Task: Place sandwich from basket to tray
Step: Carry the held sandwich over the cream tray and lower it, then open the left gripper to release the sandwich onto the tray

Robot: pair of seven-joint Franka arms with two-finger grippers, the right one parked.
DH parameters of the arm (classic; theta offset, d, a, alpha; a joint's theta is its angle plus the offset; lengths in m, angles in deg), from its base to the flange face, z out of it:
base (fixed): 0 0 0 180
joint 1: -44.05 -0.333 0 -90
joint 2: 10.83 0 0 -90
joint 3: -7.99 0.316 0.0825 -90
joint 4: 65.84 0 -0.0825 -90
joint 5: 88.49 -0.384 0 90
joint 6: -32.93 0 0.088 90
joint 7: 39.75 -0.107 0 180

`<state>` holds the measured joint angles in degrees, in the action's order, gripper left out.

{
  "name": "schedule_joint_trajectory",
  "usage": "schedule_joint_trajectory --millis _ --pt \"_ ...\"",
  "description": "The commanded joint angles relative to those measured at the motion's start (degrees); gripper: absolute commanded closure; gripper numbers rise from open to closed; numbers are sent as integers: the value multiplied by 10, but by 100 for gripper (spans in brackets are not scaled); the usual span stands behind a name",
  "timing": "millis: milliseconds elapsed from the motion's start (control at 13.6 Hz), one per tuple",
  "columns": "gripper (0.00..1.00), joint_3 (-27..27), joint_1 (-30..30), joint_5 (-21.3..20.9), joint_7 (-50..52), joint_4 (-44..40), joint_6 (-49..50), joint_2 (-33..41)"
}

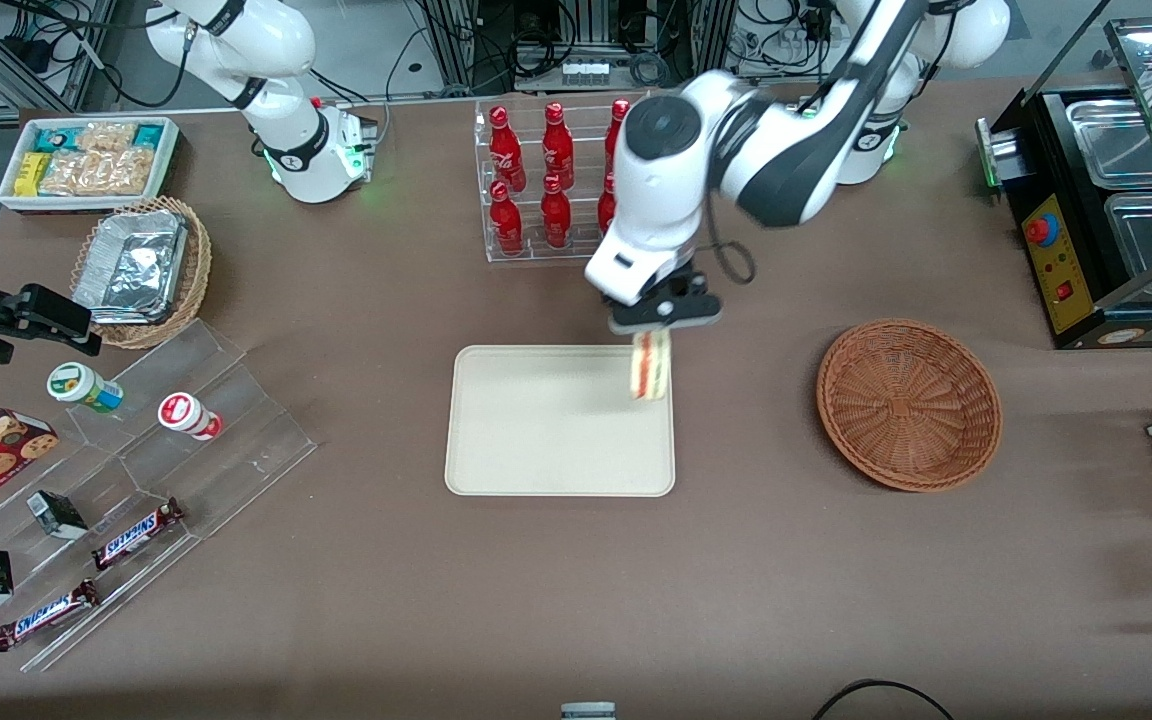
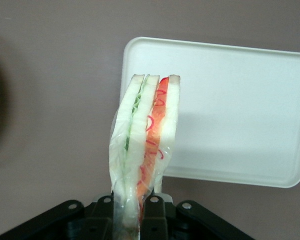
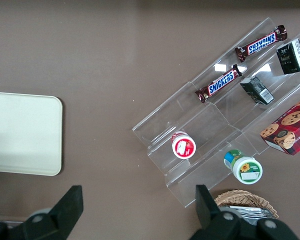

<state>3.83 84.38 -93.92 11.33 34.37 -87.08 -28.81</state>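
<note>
left wrist view shows my gripper (image 2: 133,210) pinching the sandwich (image 2: 146,135) on edge, hanging over the tray (image 2: 239,110) rim; released here, i judge it could topple outside.

Sandwich (image 1: 650,365): wrapped white wedge, red-green filling, clamped in claw (image 1: 652,335) above tray (image 1: 536,440) corner. Tray: cream, bare. Basket (image 1: 908,404): reddish-brown wicker, empty.
</note>
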Motion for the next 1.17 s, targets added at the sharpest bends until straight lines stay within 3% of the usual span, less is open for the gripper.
schedule_joint_trajectory --millis 0,294,1101 --pt "100 14 43 -33 13 -51 -53 -98" --pt "100 13 45 -83 78 -87 -78 -173" --pt "100 14 40 -86 118 -73 -97 -210"
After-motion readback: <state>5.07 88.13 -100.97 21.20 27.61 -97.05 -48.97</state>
